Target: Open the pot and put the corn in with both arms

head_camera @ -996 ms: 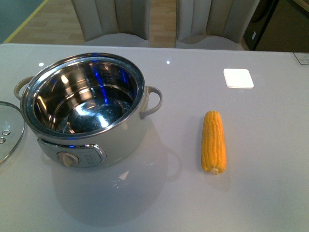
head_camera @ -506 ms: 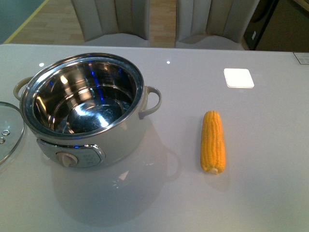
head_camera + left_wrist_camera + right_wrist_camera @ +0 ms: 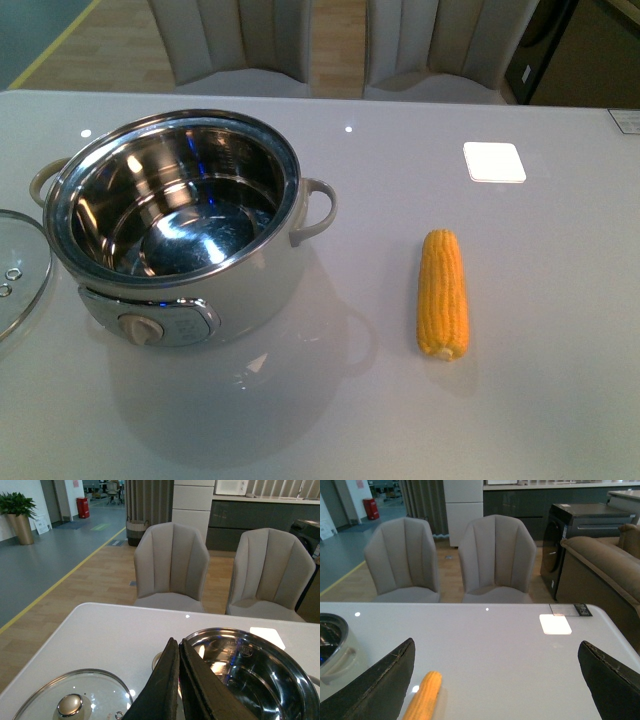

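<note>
The left gripper (image 3: pixel 175 642) has its two black fingers (image 3: pixel 162 690) pressed flat together, with nothing between them. It hangs above the table's left part, over the gap between two things: one glass lid (image 3: pixel 75 697) with a steel knob lying flat on the table, and one pot (image 3: pixel 190 270). In the left wrist view the closed fingers cover a stretch of the pot's left rim.

The right gripper (image 3: pixel 496 645) is spread wide, its two fingers (image 3: pixel 382 682) far apart and holding nothing. It hovers above the table's right part. The single corn (image 3: pixel 442 294) lies on the table beneath it, closer to one finger than to the other, and touches neither.

From the front view, the pot stands uncovered on the left half of the white table (image 3: pixel 560 400). Its shiny steel bowl holds nothing, its two loop handles stick out at the sides, and its dial panel faces the robot. The lid lies just beside the pot on its left, cut off by the frame edge. The corn rests well apart to the pot's right, lengthwise away from the robot, with the pale stub end nearest. One white square pad (image 3: pixel 494 161) lies farther back on the right. Two beige chairs (image 3: pixel 171 565) stand behind the table; a brown sofa (image 3: pixel 610 565) and a dark cabinet (image 3: pixel 575 525) lie off to the right.
</note>
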Action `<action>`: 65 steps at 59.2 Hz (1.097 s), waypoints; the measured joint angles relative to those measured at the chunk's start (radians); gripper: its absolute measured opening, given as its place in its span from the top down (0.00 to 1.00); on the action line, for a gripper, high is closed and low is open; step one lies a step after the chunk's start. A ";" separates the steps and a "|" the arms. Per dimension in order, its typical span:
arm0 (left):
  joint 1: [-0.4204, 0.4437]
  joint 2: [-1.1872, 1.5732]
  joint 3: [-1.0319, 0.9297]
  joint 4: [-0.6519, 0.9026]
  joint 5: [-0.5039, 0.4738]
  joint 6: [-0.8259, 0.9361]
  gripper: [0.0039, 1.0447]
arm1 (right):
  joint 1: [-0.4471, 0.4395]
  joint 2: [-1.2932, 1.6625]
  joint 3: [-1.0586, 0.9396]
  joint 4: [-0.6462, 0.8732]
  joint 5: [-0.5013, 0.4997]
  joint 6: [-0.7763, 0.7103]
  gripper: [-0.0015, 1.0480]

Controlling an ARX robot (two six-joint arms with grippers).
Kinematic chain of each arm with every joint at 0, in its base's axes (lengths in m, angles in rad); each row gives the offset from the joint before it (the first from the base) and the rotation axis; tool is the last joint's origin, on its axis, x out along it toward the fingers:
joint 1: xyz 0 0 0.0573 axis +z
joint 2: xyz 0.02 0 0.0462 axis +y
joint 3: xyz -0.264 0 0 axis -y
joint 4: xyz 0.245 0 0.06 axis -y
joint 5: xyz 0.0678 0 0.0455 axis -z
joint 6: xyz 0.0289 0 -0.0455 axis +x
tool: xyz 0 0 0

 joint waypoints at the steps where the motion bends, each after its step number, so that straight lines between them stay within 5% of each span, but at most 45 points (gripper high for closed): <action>1: -0.012 -0.014 0.000 -0.013 -0.020 0.000 0.97 | 0.000 0.000 0.000 0.000 0.000 0.000 0.09; 9: -0.106 -0.106 0.000 -0.097 -0.095 0.001 0.97 | 0.000 0.000 0.000 0.000 0.001 0.000 0.09; 55: -0.110 -0.394 -0.001 -0.380 -0.105 0.001 0.97 | 0.000 0.000 0.000 0.000 0.002 0.000 0.09; 65: -0.110 -0.560 0.000 -0.553 -0.105 0.002 0.97 | 0.000 0.000 0.000 0.000 0.002 0.000 0.09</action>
